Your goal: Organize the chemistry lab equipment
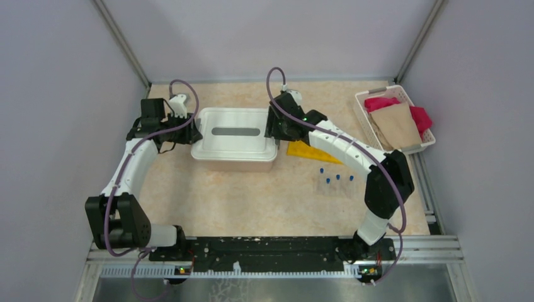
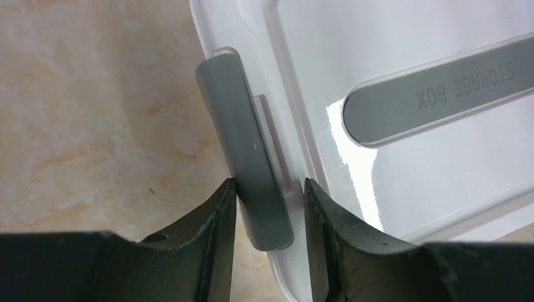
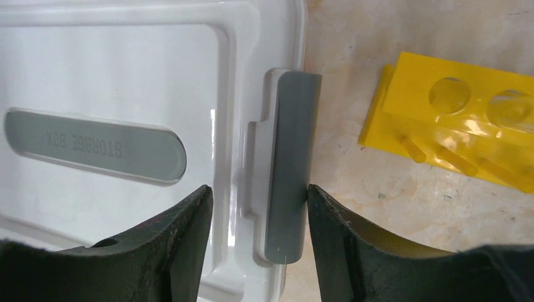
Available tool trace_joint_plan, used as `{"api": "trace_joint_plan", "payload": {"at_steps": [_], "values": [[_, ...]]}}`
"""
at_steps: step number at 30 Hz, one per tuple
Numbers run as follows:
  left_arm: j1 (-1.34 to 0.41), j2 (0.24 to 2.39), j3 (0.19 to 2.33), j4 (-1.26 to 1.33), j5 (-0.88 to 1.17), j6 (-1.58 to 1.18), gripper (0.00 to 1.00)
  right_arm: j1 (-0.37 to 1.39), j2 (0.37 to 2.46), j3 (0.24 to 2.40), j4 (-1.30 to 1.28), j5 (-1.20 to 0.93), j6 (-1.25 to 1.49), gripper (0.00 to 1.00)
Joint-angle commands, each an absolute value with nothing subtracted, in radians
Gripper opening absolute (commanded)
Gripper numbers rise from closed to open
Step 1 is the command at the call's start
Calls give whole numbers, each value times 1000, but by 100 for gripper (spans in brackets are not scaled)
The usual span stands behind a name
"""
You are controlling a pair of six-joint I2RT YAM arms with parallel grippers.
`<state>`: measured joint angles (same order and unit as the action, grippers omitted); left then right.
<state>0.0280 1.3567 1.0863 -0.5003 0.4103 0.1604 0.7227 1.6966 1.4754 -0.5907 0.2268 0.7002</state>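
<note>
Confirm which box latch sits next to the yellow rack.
The right latch, at the right claw; the left latch, at the left claw, borders only table.

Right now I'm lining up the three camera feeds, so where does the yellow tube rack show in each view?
Top external: the yellow tube rack lies on the table just right of the white storage box, near the centre.
Left wrist: not in it.
Right wrist: the rack fills the upper right.
Shared landmark: the gray label strip on the box lid shows in all three views.
</note>
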Motion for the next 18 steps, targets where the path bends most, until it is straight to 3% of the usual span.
{"api": "trace_joint_plan", "payload": {"at_steps": [1,7,13,18], "values": [[22,1341,1123,-478,452,193,36,677,1641,1433,-482,124,746,56],[25,1341,1124,-477,459,192,35,665,1614,1344,-381,59,778,55],[28,1343,1128,-479,463,195,35,665,1616,1321,-353,41,786,47],[29,1344,1131,-479,459,198,34,642,1597,1308,-382,61,789,66]]}}
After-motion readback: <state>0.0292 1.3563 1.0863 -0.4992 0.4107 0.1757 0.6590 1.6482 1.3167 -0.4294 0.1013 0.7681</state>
